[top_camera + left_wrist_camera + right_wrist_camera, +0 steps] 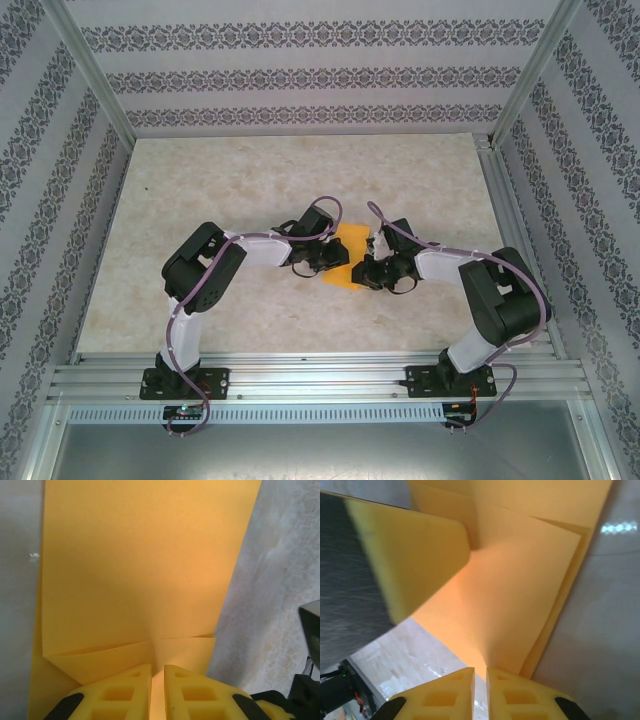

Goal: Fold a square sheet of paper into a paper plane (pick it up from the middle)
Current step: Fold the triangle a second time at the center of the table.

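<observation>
Top external view, left gripper (325,264) and right gripper (368,270) each slightly open at folded orange paper (350,250)

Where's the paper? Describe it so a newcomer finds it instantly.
Start at the middle of the pale marble table. Lying between the left gripper and the right gripper is the folded sheet of paper, the only flat, orange thing there.

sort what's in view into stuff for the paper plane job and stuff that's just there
For the job: orange paper sheet, partly folded; left arm and right arm, both jaws slightly open at the sheet.
Just there: table, patterned walls, metal rail.
</observation>
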Controlling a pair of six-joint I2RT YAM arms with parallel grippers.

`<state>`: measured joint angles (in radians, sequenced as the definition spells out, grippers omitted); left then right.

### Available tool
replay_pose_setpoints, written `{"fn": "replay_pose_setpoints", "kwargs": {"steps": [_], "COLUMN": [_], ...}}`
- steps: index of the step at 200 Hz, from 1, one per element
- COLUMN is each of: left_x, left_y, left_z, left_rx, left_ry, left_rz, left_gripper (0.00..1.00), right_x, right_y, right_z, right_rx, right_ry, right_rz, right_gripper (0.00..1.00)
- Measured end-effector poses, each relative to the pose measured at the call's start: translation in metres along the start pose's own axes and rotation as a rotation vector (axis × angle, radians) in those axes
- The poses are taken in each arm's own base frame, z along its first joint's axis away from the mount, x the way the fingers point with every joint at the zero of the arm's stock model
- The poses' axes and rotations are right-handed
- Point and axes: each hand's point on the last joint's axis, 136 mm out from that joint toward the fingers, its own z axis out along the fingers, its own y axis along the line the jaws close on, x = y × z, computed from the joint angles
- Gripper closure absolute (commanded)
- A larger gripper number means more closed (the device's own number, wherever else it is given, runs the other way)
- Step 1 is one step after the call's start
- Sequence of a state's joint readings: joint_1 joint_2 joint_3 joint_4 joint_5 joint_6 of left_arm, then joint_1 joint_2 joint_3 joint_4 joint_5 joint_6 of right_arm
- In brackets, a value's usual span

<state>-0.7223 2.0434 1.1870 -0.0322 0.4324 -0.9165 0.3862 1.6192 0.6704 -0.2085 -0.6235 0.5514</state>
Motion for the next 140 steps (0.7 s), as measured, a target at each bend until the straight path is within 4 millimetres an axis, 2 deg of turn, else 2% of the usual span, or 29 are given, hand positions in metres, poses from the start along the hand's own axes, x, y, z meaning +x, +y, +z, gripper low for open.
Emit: {"fn": "replay_pose_setpoints", "kwargs": {"steps": [10,60,111,140], "left_x": [0.0,0.0,0.0,0.0], "left_y": [0.0,0.0,0.0,0.0], "left_z": [0.0,0.0,0.0,0.0], "left_rx": [0.0,0.0,0.0,0.0], "left_ry": [0.0,0.0,0.001,0.0], "left_rz": [0.0,0.0,0.0,0.0], "left_gripper": [0.83,0.83,0.83,0.83], "right_x": [0.003,0.003,0.002,0.006], "right_y": [-0.006,-0.004,0.019,0.005], "right_z": [0.003,-0.001,-0.007,0.004], "right_rx": [0.018,0.061,0.041,0.081], "right_ry": [0.013,0.014,-0.003,0.026], "right_rz": [0.007,-0.018,-0.072,-0.047], "right_gripper": [0.86,0.85,0.86,0.87]}}
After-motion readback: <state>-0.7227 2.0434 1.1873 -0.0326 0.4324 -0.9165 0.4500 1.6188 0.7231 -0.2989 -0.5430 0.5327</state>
